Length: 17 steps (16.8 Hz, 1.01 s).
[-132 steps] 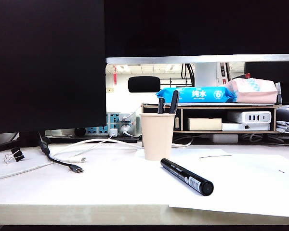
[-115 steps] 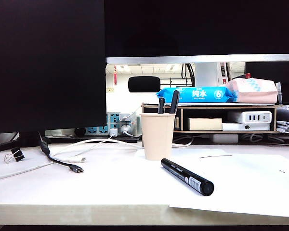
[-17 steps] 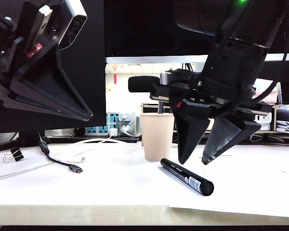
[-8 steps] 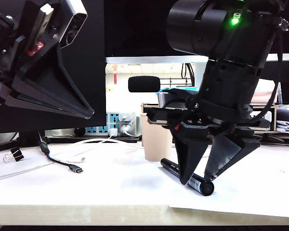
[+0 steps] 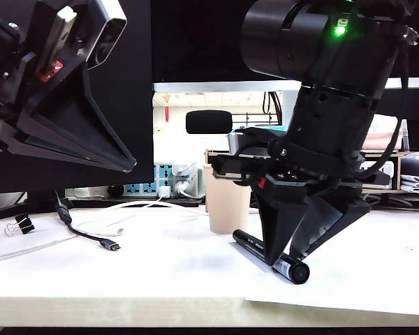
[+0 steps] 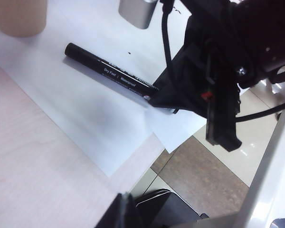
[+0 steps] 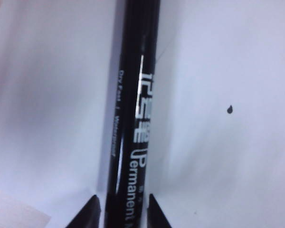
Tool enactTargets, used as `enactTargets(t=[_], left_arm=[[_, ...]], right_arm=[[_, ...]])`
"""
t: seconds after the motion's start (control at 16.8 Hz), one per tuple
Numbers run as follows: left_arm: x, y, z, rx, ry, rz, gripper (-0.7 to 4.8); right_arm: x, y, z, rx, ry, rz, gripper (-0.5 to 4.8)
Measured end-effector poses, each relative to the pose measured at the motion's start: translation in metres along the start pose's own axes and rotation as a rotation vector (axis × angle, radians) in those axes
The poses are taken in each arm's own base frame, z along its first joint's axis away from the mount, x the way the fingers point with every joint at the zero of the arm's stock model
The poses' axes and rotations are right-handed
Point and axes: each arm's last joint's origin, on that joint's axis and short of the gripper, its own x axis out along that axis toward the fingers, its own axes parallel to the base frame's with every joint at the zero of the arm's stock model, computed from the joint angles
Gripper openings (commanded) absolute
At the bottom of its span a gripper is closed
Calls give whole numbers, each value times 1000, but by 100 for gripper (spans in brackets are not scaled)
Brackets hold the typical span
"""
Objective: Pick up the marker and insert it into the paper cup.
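The marker (image 5: 249, 242) lies flat on white paper, right of the paper cup (image 5: 225, 202), with its white lettering facing up (image 7: 133, 118). My right gripper (image 5: 283, 262) has come straight down over the marker's near half. One fingertip stands on each side of the barrel (image 7: 122, 212), with a thin gap still showing, so it is open. The left wrist view shows the marker (image 6: 104, 71), the cup (image 6: 19, 16) and the right gripper (image 6: 157, 99) from above. My left gripper (image 5: 129, 166) hangs high at the left with its fingers together (image 6: 125, 210) and nothing in them.
A black cable with a USB plug (image 5: 106, 242) and a binder clip (image 5: 21, 225) lie at the left. The white paper sheet (image 5: 377, 269) reaches the table's front edge. A shelf (image 5: 394, 183) with boxes stands behind, and my right arm's wrist camera is near the cup.
My right gripper has sunk from above the marker down to the paper, and its jaws have narrowed around the barrel. The marker and the cup have kept still, but the left arm has moved.
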Motion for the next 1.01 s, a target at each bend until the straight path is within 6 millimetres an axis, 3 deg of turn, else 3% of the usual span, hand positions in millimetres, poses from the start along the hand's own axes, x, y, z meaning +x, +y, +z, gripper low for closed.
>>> enactTargets(t=[1.01], left_arm=[[0,0,0,11,0,0,-4]], right_arm=[[-1,0,0,1,-4,2,80]])
